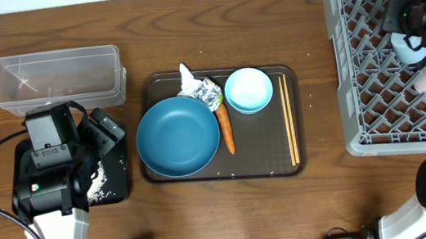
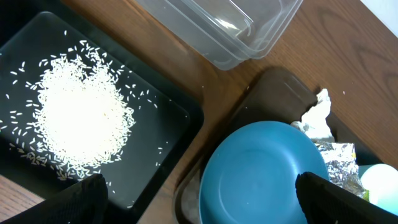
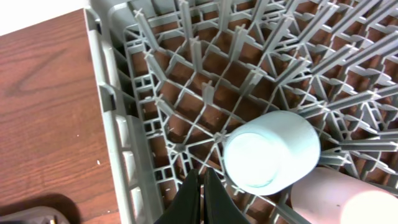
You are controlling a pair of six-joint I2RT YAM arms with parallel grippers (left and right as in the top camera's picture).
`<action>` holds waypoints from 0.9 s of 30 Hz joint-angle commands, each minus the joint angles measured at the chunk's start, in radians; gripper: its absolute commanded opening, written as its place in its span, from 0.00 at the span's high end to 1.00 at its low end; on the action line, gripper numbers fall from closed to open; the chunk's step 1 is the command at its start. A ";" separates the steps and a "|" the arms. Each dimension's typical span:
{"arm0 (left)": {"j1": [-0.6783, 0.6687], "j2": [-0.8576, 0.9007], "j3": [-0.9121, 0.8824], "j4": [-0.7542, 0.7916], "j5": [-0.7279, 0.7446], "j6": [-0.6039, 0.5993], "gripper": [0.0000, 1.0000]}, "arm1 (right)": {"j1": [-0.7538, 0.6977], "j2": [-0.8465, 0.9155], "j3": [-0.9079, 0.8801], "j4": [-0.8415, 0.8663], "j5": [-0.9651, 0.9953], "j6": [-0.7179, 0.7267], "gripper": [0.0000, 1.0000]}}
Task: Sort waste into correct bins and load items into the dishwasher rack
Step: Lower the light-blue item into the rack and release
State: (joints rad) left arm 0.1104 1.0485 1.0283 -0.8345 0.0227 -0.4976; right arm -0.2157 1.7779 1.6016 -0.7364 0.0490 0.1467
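Note:
My left gripper [image 2: 205, 205] hangs open, its fingertips [image 2: 81, 199] spread over the black tray [image 2: 168, 130] and the wide blue bowl [image 2: 261, 168]. Loose rice [image 2: 81, 118] lies heaped in that tray, with the clear tub [image 2: 230, 31] behind it. On the brown tray [image 1: 229, 175] are the crumpled wrapper [image 1: 201, 88], the carrot [image 1: 226, 128], the small light-blue bowl [image 1: 249, 90] and the chopsticks [image 1: 288, 118]. My right gripper [image 3: 202, 186] is shut on nothing above the grey rack [image 3: 118, 143]. Beside it the pale-blue cup [image 3: 270, 149] stands upside down, and the pink cup [image 3: 336, 199] is next to that.
The rack [image 1: 378, 56] fills the right side of the table, its raised wall facing the brown tray. The clear tub [image 1: 55, 78] sits at the back left and the black tray [image 1: 109, 178] at the front left under my left arm.

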 commanded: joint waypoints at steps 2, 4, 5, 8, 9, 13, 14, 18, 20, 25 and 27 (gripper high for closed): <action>0.004 0.003 0.017 -0.003 -0.009 -0.002 0.01 | 0.001 0.043 0.006 -0.002 0.064 -0.006 0.97; 0.004 0.003 0.017 -0.003 -0.009 -0.002 0.01 | -0.003 0.062 0.006 -0.007 0.068 -0.006 0.97; 0.004 0.003 0.017 -0.003 -0.008 -0.002 0.01 | -0.006 0.069 0.006 -0.010 0.075 -0.006 0.97; 0.004 0.003 0.017 -0.003 -0.009 -0.002 0.00 | -0.021 0.080 0.006 -0.016 0.078 -0.006 0.97; 0.004 0.003 0.017 -0.003 -0.009 -0.002 0.01 | -0.026 0.080 0.006 -0.016 0.077 -0.006 0.97; 0.004 0.003 0.017 -0.003 -0.009 -0.002 0.01 | -0.043 0.093 0.006 -0.017 0.079 -0.022 0.97; 0.004 0.003 0.017 -0.003 -0.009 -0.002 0.01 | -0.046 0.093 0.006 -0.018 0.079 -0.022 0.97; 0.004 0.003 0.017 -0.003 -0.009 -0.002 0.01 | -0.063 0.106 0.006 -0.018 0.074 -0.021 0.97; 0.004 0.003 0.017 -0.003 -0.009 -0.002 0.01 | -0.069 0.119 0.006 -0.019 0.065 -0.026 0.97; 0.004 0.003 0.017 -0.003 -0.009 -0.002 0.01 | -0.072 0.149 0.006 -0.021 0.060 -0.032 0.98; 0.004 0.003 0.017 -0.003 -0.009 -0.002 0.01 | -0.074 0.150 0.006 -0.019 0.069 -0.032 0.97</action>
State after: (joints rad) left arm 0.1104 1.0485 1.0283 -0.8345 0.0227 -0.4976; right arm -0.2832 1.9175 1.6016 -0.7525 0.1070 0.1276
